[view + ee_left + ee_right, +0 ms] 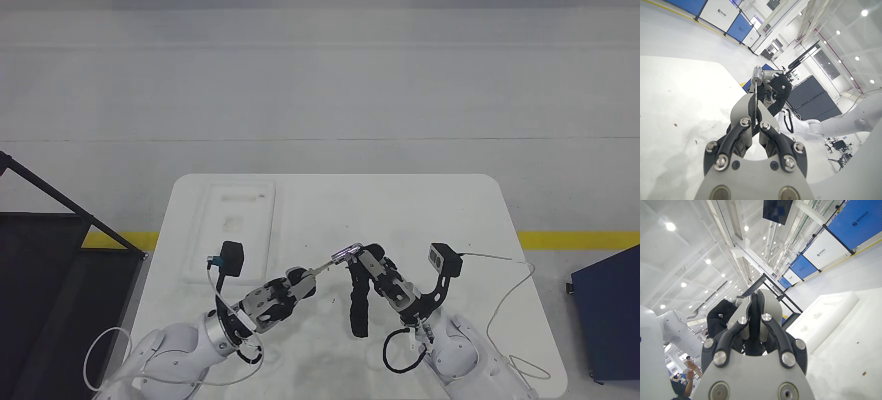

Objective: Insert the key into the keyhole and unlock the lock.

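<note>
Above the near middle of the white table, the left gripper is clamped on the key, whose blade tip reaches the keyhole of the silver lock. The right gripper is closed on the lock from its other side, holding it raised. Farther off, a white foam tray lies at the table's far left.

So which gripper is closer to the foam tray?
Left. The left gripper, gripping the key, is a short way from the tray; the right gripper, holding the lock, is farther, past the key.
</note>
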Available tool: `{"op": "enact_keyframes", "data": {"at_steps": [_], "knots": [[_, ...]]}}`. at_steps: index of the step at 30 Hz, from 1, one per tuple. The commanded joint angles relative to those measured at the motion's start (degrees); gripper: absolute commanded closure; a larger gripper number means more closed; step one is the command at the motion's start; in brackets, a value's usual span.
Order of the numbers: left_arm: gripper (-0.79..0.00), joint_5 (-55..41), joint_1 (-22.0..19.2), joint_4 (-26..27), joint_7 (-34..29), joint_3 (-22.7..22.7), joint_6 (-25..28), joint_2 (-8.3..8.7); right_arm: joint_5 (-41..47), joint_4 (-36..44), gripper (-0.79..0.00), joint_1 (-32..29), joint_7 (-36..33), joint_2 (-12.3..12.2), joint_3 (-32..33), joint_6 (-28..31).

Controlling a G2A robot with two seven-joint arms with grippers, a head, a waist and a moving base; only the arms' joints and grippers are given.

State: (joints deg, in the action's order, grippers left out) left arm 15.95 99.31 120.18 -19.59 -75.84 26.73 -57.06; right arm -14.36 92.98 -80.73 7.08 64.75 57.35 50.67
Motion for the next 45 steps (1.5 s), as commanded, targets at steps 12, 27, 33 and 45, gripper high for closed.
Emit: {"op": "enact_keyframes", "data": {"at_steps": [12, 27, 33, 45], "knots": [[0.0, -0.1, -0.9, -0.3, -0.3, 0.2, -0.1, -0.24, 0.0, 0.0, 0.0, 0.0, 0.0, 0.0, 0.0, 0.0], [0.0, -0.7, -3.1, -1.0, -1.8, 1.3, -0.5, -0.58, 0.0, 0.0, 0.0, 0.0, 0.0, 0.0, 0.0, 0.0], [0.0, -0.2, -4.4, -0.3, -2.5, 2.4, -1.3, -0.79, 0.0, 0.0, 0.0, 0.0, 0.0, 0.0, 0.0, 0.0], [0.0, 3.5, -5.2, 1.4, -2.0, 3.7, -3.8, -1.14, 0.0, 0.0, 0.0, 0.0, 0.0, 0.0, 0.0, 0.0]]}}
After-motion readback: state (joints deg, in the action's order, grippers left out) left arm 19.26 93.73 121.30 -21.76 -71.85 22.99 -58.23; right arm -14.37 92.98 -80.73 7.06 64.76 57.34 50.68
